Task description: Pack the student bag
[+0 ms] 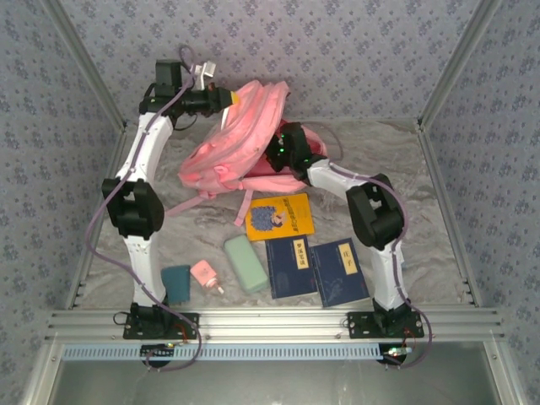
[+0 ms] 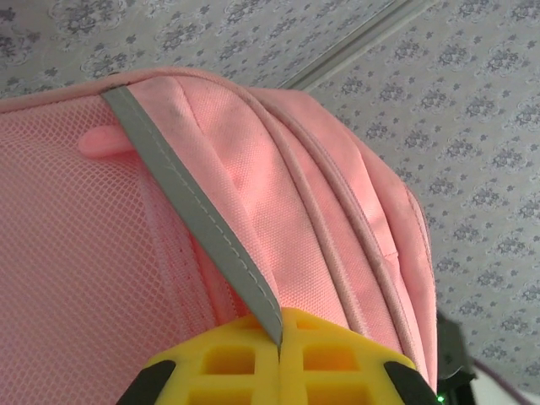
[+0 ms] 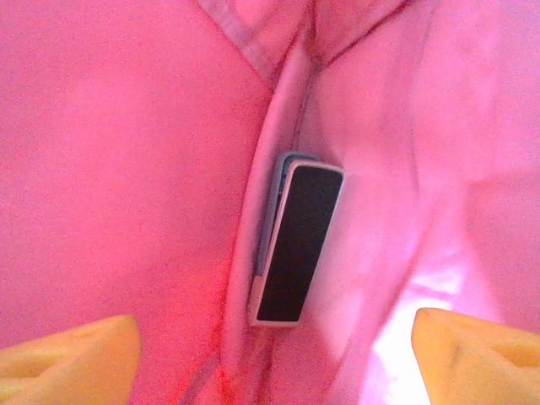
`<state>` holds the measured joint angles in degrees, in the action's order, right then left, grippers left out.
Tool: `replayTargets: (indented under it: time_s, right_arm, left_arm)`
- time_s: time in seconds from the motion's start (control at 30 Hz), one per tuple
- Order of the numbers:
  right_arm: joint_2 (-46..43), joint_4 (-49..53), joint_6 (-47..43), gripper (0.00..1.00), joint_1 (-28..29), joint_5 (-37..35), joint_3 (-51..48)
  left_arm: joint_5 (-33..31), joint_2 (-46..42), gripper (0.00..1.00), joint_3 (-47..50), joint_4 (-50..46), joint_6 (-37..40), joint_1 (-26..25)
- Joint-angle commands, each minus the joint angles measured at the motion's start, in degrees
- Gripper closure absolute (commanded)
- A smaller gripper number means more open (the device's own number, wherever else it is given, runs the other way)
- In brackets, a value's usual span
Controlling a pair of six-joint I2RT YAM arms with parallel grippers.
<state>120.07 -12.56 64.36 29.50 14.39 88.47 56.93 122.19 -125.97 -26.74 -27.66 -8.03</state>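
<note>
One student bag (image 1: 240, 139) slumped at the back of the worktop (image 1: 422, 194); left hand (image 2: 280, 337) pinched shut on its grey reflective strip (image 2: 194, 211); right hand (image 3: 278, 346) spread wide inside, facing a flat dark-faced object (image 3: 299, 245).

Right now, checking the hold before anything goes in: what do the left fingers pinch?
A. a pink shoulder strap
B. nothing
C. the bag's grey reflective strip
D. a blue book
C: in the left wrist view the yellow left fingers meet on the grey reflective strip of the student bag.
</note>
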Motion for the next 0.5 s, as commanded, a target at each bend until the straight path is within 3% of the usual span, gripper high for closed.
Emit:
replayTargets:
  time_s: [0.0,0.17,0.3,0.47]
  right_arm:
    - [-5.6,0.4,-5.5,0.16,-1.8,0.7,-4.5]
    - [-13.1,4.6,-10.8,0.18,-3.9,-0.8,-10.8]
    - [-21.2,11.0,-18.9,0.21,-3.4,-6.6,-14.2]
    - [-30.4,23.4,-32.8,0.21,3.2,-18.1,-15.7]
  left_arm:
    - [1.3,-3.0,1.0,0.8,4.8,1.9,0.7]
    - [-2.0,-4.0,1.0,3.4,3.2,2.4,0.6]
    - [-5.4,-4.3,1.0,4.3,1.7,1.9,0.3]
    - [-10.9,-4.3,1.0,4.6,-2.2,2.2,-2.7]
